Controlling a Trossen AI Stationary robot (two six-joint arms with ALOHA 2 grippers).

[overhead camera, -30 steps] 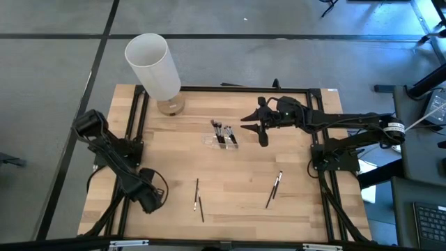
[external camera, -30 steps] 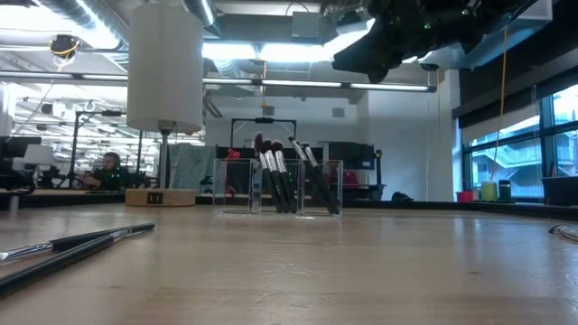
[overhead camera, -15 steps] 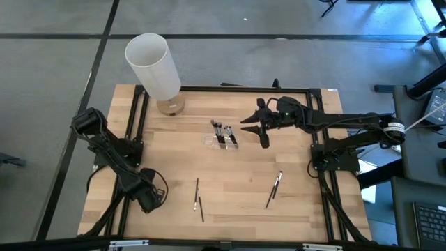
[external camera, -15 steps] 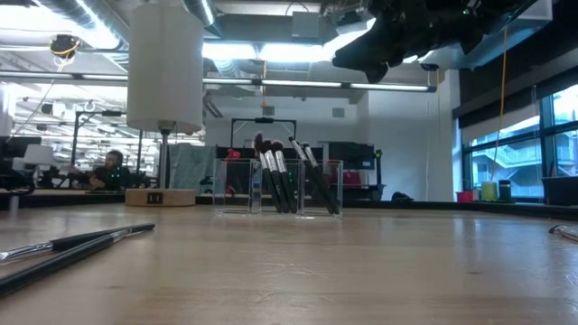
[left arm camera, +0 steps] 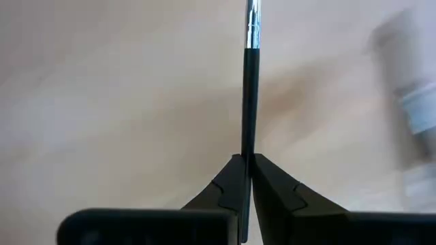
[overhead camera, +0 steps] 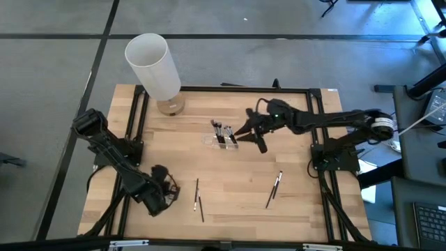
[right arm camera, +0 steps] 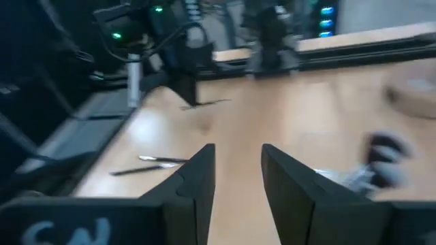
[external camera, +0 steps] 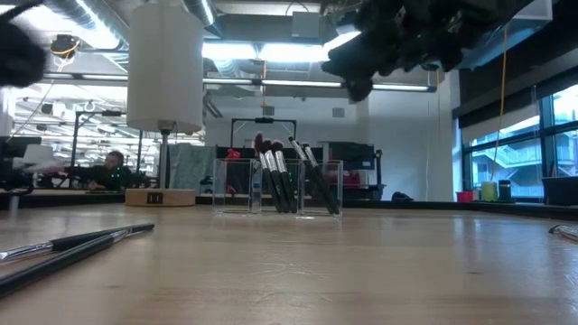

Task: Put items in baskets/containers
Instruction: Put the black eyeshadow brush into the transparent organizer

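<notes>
My left gripper [overhead camera: 167, 189] is at the near left of the table, shut on a thin dark brush [left arm camera: 249, 82] with a silver ferrule. My right gripper [overhead camera: 251, 136] hangs open and empty just right of the clear organizer [overhead camera: 221, 136]. In the low view, several brushes lean upright in the organizer [external camera: 278, 187]. Two loose brushes [overhead camera: 198, 196] lie flat on the wood right of my left gripper. Another pair [overhead camera: 274, 189] lies at the near right. My left gripper pinches the brush's dark handle [left arm camera: 248, 139] between its two fingertips. The handle runs on past them to the silver ferrule [left arm camera: 253, 20]. The fingers point steeply down from above. The right wrist view shows the brush [right arm camera: 204, 103] roughly level; whether it touches the wood I cannot tell.
A tall white cylinder [overhead camera: 153, 66] on a round wooden base stands at the far left corner. Black frame rails [overhead camera: 136, 125] run along the table's edges. A person [external camera: 108, 167] sits in the room beyond the table.
My left gripper has moved up and toward the table's right, turning at the wrist; its dark shape now shows at the top left of the low view. My right gripper has moved left toward the organizer, dipped a little and rolled.
</notes>
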